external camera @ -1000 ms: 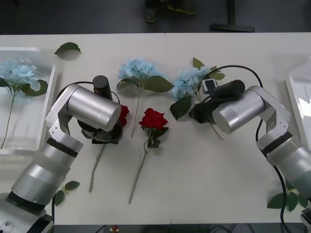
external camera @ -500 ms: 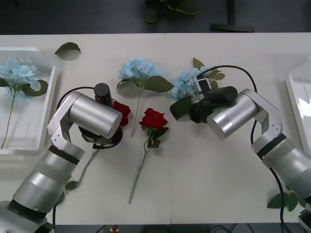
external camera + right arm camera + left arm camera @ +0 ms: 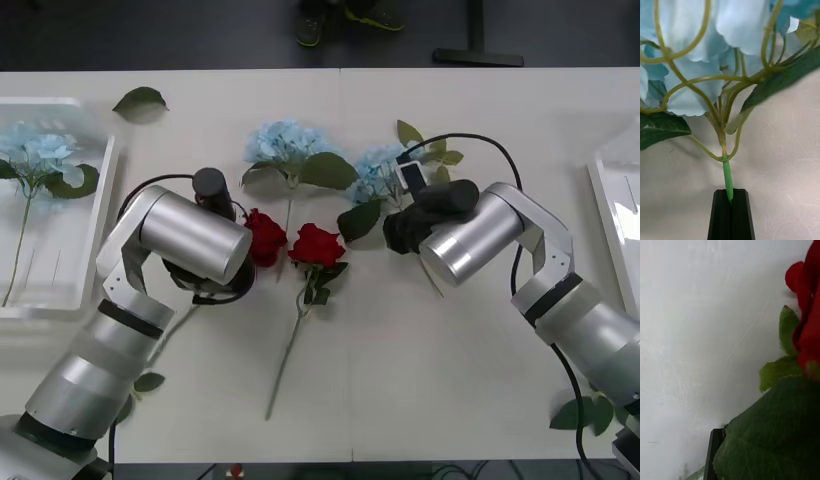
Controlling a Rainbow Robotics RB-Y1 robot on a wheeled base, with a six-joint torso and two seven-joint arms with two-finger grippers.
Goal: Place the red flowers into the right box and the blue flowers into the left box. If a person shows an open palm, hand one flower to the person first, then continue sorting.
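Front view, left to right: left box [image 3: 100, 180] at the table's left edge holds one blue flower [image 3: 35, 150]; a loose leaf [image 3: 140, 98] lies beyond it. Left gripper [image 3: 717, 450] sits low near table centre-left, its arm hiding the stem; the red rose [image 3: 264, 237] it carries has shifted rightward over the last second, from tucked beside the arm to touching the lone rose [image 3: 317, 245] that lies free on the table. In the left wrist view a big leaf covers the fingers, so I cannot tell whether they are pinched. A second blue cluster [image 3: 288, 142] lies untouched beyond the roses. Right gripper [image 3: 731, 210] has its black fingers closed tight on the green stem of the third blue cluster [image 3: 696, 56], seen just below the branching; that cluster [image 3: 375, 172] has slid leftward with the arm during the same second. Reading: both arms look to be mid-carry, red heading right and blue heading left, so their paths may cross. Right box [image 3: 612, 215] shows at the far right edge. No open palm showing. No legible writing or brand anywhere.
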